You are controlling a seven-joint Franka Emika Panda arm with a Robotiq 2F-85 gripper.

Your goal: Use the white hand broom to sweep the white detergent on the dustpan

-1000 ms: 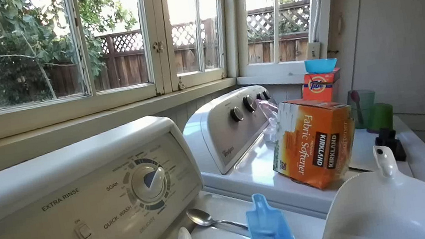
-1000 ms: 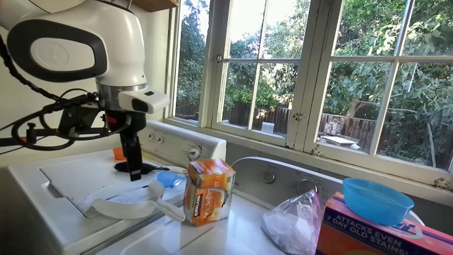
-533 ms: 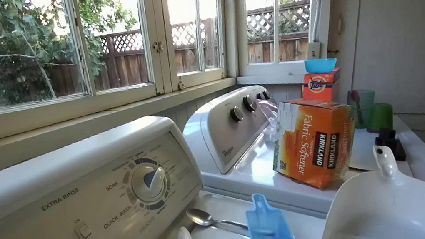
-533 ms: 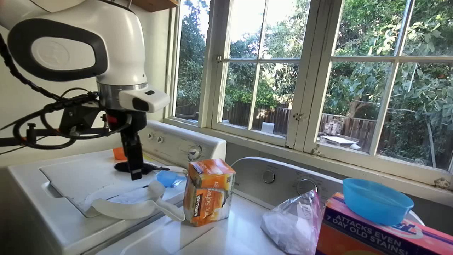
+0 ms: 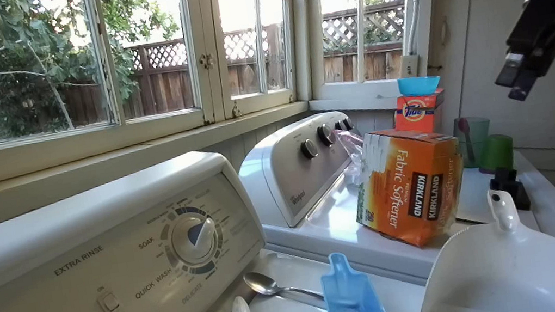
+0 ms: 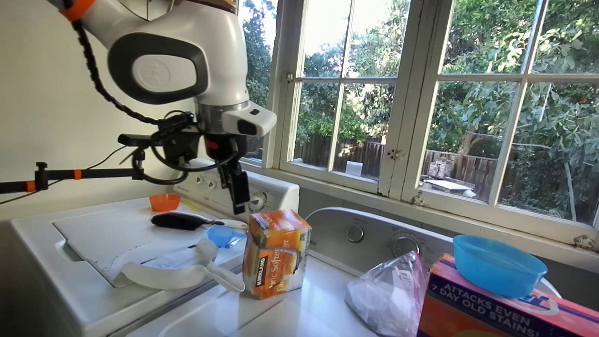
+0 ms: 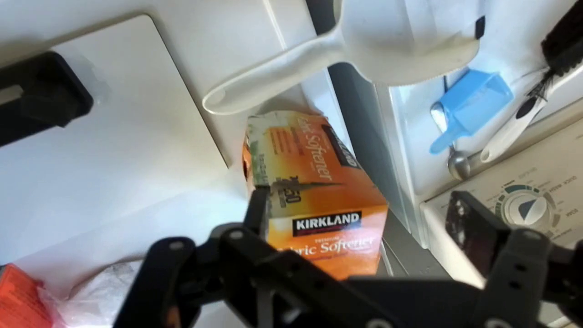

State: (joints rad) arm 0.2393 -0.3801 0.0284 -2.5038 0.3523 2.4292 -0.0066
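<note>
White hand broom (image 6: pixel 187 221), black in the bristle, lay on top of the left machine (image 6: pixel 107 224) towards its far edge, as we saw in an exterior view; its head was to the left and its handle ran right, just beyond the blue scoop (image 6: pixel 222 238). On the near side we had the white dustpan (image 6: pixel 164 278), its handle ending just beside the fabric softener box (image 6: pixel 276 262). A spoon (image 7: pixel 458 165) lay partly hidden by the scoop. Our gripper (image 6: pixel 239 209) hung in mid-air, and the wrist view showed us its jaws wide apart, the box in sight beyond them. Far left stood an orange bowl (image 6: pixel 165 203); near right, a blue bowl (image 6: pixel 498 275) sat on a Tide carton (image 6: pixel 477 306), a plastic bag (image 6: pixel 388 299) just beside it.
</note>
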